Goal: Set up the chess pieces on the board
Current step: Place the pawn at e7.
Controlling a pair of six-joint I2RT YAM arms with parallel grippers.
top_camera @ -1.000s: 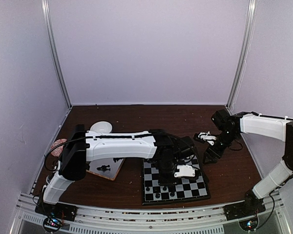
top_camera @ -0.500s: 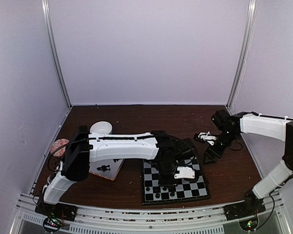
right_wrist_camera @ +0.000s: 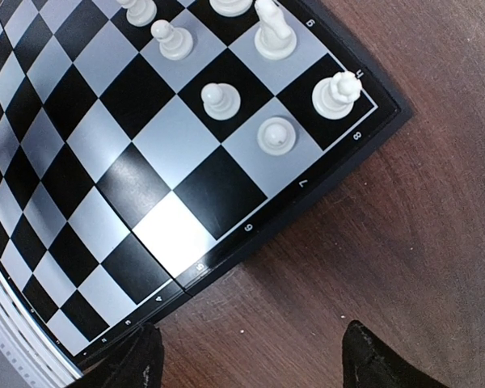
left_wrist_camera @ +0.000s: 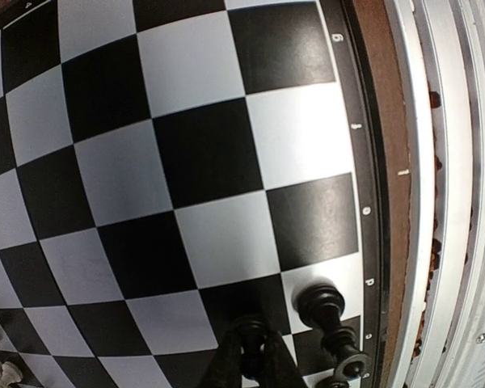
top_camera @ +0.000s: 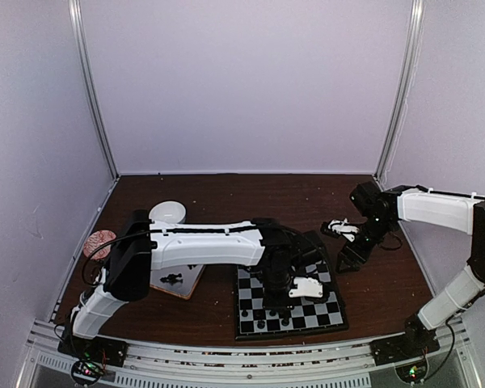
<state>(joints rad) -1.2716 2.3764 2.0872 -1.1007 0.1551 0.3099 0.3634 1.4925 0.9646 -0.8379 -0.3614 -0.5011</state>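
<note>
While the flat square chessboard of black and light-grey checks [top_camera: 326, 312] lies on the dark brown wooden table [top_camera: 226, 194] near its front edge, right of centre, its tiny pieces stand in two camps. The glossy black chess figures [left_wrist_camera: 321, 305] are along the rows nearest the arm bases. The matt white chess figures [right_wrist_camera: 222, 99] are at the far right corner, each on its own square and far narrower than it. A thin black border with small white marks frames the checks.

The left gripper [left_wrist_camera: 250, 360] hangs low over the near side of the board. Its two dark fingers are pinched together on the head of one small black pawn-shaped figure [left_wrist_camera: 250, 330], over a black square just beside two other black figures. The right gripper [right_wrist_camera: 250, 356] hovers off the board's far right corner, jaws standing wide apart over the wood.

Left of the board sits a shallow square tray with a wooden rim [top_camera: 196, 284], and some black figures lie in it. Behind the tray is a round white bowl [top_camera: 168, 212], its inside not visible. A pinkish round object [top_camera: 99, 241] lies near the left wall.

From above, the left arm's white forearm [top_camera: 202, 242] crosses over the far part of the tray. Its wrist covers the middle of the board and hides the squares beneath.
</note>
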